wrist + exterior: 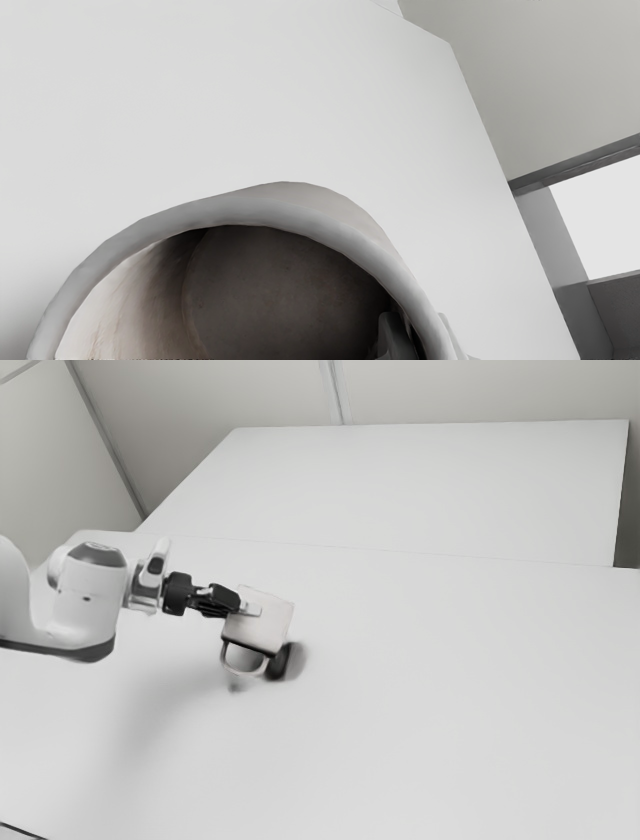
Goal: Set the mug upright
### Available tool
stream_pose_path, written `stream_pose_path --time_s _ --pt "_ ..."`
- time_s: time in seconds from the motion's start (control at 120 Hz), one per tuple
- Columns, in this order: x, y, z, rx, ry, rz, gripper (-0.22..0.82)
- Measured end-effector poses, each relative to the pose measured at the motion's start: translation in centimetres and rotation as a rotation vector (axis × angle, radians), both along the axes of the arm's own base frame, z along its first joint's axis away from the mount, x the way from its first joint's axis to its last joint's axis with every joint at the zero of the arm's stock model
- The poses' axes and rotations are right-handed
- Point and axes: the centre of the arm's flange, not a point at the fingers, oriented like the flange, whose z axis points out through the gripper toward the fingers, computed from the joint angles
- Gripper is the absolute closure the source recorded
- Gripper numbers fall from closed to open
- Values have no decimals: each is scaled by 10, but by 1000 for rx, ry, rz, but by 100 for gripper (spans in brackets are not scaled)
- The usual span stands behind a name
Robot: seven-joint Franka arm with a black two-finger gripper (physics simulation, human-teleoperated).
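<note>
The white, jointed arm [90,595] and its black 2-finger gripper [249,607] block the approach to the tilted, cream-coloured round mug [266,626] from the exterior view's left. 1 finger stands inside the mouth, 1 outside — the wall pinched between them — so that stretch of the thick grey rim [240,212] is taken. Toward the exterior view's right, the smooth white table [450,690] leaves wide room to pass.

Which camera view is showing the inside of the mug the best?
The wrist view, because it looks through the open mouth of the mug: part of the inner wall and the dark bottom are visible. The exterior view shows the mug's pale outer side, with the gripper at it; I cannot make out the inside there.
</note>
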Motion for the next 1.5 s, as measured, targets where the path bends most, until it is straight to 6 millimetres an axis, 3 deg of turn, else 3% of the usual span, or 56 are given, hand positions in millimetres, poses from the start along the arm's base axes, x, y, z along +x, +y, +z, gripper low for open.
stream_pose_path --time_s 0.35,0.617,0.942,1.083,1.5 --pt "11 -17 90 326 -29 -194 78" --pt "5 -69 106 603 127 -288 78" --pt "-14 -103 110 773 247 -169 78" --pt "-29 -115 92 819 274 -102 78" --pt "-41 -122 56 835 325 79 78"
